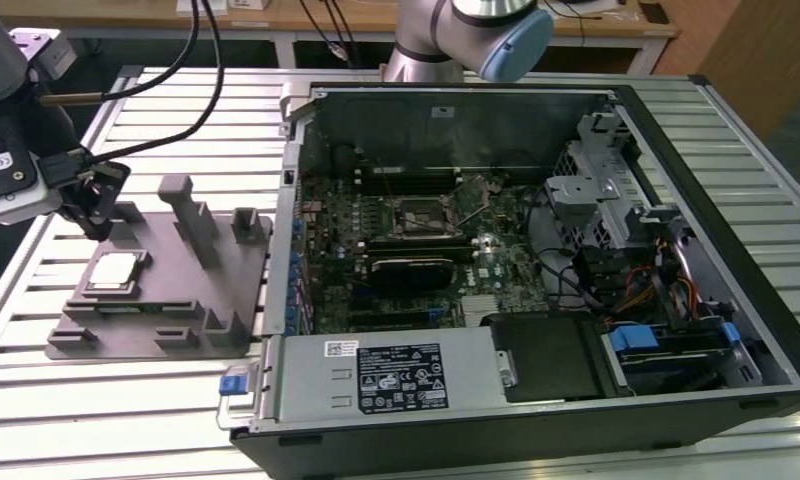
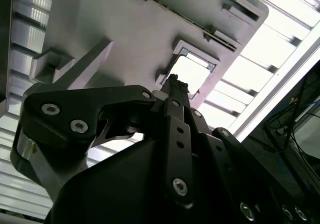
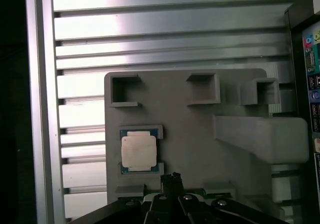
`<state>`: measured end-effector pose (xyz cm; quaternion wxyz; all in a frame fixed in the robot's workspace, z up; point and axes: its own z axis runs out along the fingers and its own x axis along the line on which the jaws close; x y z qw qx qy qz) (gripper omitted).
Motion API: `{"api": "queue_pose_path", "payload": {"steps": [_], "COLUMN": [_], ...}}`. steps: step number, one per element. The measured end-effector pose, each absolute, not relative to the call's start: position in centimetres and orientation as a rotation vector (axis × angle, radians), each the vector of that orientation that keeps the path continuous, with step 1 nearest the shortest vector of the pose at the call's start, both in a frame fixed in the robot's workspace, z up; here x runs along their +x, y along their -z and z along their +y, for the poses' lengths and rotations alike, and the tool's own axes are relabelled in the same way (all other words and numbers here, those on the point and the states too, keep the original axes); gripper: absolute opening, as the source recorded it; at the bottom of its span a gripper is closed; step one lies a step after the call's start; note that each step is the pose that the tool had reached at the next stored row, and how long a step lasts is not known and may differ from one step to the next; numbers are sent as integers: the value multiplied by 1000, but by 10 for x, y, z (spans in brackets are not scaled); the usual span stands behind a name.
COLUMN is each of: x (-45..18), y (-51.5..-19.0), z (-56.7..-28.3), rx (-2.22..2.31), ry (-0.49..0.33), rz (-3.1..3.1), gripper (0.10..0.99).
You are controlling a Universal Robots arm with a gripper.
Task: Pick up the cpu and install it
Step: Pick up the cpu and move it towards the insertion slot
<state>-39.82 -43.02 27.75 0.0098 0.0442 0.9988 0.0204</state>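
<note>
Cpu [image 1: 116,272]: flat, silvery plate up, seated in a square recess of the grey fixture plate [image 1: 173,305]. Plate on the slatted metal table [image 1: 107,400], at the exterior view's left of the open computer case [image 1: 667,110]. Gripper [image 1: 96,222]: hanging over the plate's far edge, just beside the cpu, apart from it. Fingers [image 2: 176,114]: pressed together, holding nothing.
</note>
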Motion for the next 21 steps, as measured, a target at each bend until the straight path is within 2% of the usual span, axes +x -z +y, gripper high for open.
{"api": "queue_pose_path", "payload": {"steps": [8,21], "x": [-409,-409], "y": [-263,-261], "z": [-430,-429], "rx": [138,138], "ry": [-64,-65], "rz": [3118,3118], "gripper": [106,106]}}
